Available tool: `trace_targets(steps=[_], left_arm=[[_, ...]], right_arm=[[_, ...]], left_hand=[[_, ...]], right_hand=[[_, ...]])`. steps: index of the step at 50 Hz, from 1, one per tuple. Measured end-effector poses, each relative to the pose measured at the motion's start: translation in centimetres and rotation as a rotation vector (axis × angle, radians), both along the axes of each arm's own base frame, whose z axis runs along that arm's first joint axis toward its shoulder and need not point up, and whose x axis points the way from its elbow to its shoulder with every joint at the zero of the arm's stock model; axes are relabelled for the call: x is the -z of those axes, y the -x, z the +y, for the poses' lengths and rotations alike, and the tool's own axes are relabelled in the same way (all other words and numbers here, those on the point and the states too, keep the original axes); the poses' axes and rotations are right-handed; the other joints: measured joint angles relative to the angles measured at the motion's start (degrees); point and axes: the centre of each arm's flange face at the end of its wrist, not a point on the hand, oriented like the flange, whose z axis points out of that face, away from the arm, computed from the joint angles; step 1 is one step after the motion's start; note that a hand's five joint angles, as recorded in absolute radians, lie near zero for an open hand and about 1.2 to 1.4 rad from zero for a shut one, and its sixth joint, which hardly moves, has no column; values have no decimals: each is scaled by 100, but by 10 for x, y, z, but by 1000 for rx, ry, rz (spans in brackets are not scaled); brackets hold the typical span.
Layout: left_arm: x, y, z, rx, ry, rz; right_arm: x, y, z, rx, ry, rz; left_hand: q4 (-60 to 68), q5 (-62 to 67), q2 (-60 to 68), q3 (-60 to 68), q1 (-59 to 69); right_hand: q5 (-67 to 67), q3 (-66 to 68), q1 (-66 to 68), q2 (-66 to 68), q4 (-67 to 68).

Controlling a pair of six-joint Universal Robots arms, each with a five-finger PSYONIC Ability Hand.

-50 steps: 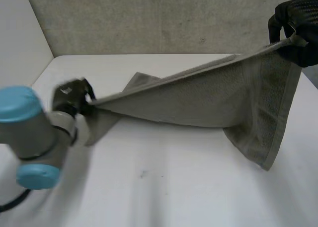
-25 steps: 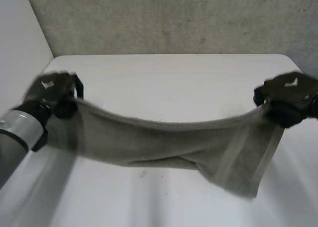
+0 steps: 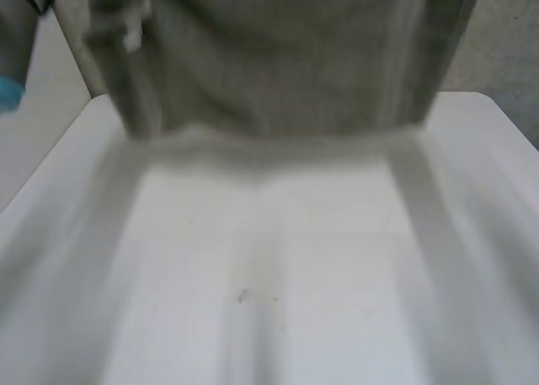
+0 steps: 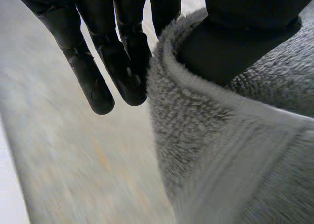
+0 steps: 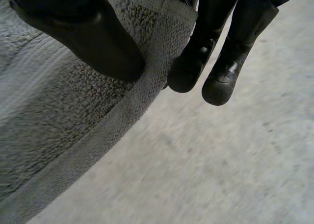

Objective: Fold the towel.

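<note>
White table [image 3: 278,334], small dark speck [image 3: 242,296] near middle; towel [image 3: 278,56] lower edge over far part, contact unclear.

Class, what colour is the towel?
The towel is plain grey, clearest in the left wrist view.

Work surface: a white table [image 3: 278,343] with a matte top and a rounded far right corner. A small dark mark [image 3: 242,296] sits on the top near its middle. Behind the table stands a grey, speckled wall [image 3: 505,31] with a rough texture like concrete. At the left side, a plain pale panel [image 3: 42,132] meets the table edge. Lighting is soft and diffuse. Shading across the table top is pale with blurred edges.
</note>
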Motion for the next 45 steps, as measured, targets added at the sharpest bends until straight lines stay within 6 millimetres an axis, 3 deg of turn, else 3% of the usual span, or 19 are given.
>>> trace_targets(steps=[4, 6, 10, 13, 14, 17, 21, 25, 30, 35, 45], left_arm=[[4, -4, 1, 1, -12, 56], [26, -6, -1, -4, -80, 55], [80, -10, 0, -17, -249, 17], [136, -14, 10, -21, -419, -34], [144, -15, 12, -20, -442, -42], [192, -17, 28, -6, -582, -97], [244, -18, 47, 13, -704, -182], [279, -20, 59, 13, -760, -279], [302, -23, 67, 0, -783, -380], [309, -26, 71, -12, -788, -426], [317, -32, 72, -33, -801, -432]], right_arm=[[8, 2, 4, -8, -51, -17], [26, 2, 5, -12, -136, 2], [67, 2, 10, -28, -307, 57], [113, 0, 18, -58, -466, 131], [120, 0, 20, -62, -488, 143], [172, 0, 33, -85, -631, 236], [230, 4, 53, -100, -775, 358], [269, 10, 71, -105, -869, 442], [288, 18, 88, -99, -931, 477], [283, 32, 91, -63, -933, 435], [272, 61, 82, -24, -921, 264]], left_hand=[[0, 1, 0, 0, 0], [0, 1, 0, 0, 0], [1, 1, 0, 0, 0], [3, 1, 0, 0, 0], [3, 1, 0, 0, 0], [3, 1, 0, 0, 0], [4, 1, 0, 1, 0], [4, 2, 0, 1, 0], [4, 2, 0, 0, 0], [-27, -2, -28, -26, 0], [-2597, -2554, -2599, -2586, -2478]], right_hand=[[0, 10, 0, 0, 0], [0, 12, 0, 0, 0], [0, 14, 0, 0, 0], [0, 15, 0, 0, 0], [0, 15, 0, 0, 0], [0, 16, 0, 0, 0], [0, 16, 0, 0, 0], [0, 16, 0, 0, 0], [0, 16, 0, 0, 0], [0, 16, 0, 0, 0], [0, 16, 0, 0, 0]])
